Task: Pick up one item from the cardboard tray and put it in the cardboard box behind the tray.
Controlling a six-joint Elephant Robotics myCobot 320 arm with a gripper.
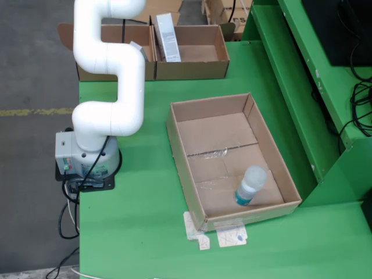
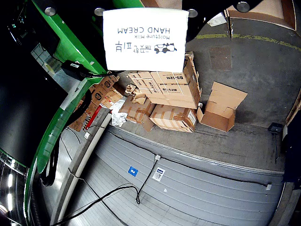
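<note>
Your gripper [image 2: 143, 7] clamps the white hand cream box [image 2: 145, 38], seen at 12 o'clock in the wrist view. In the fixed view, it is out of frame, past the top edge; the tray [image 1: 267, 139] holds one bottle [image 1: 251, 185].

I am getting the fixed view from high above, looking down at the green table [image 1: 133, 232], the cardboard tray [image 1: 273, 154] and the white arm [image 1: 110, 87]. The other camera is riding on the gripper, very near a white hand cream box [image 2: 145, 38], and facing out sideways toward stacked cartons [image 2: 164, 94]. The views are sharing almost nothing.
</note>
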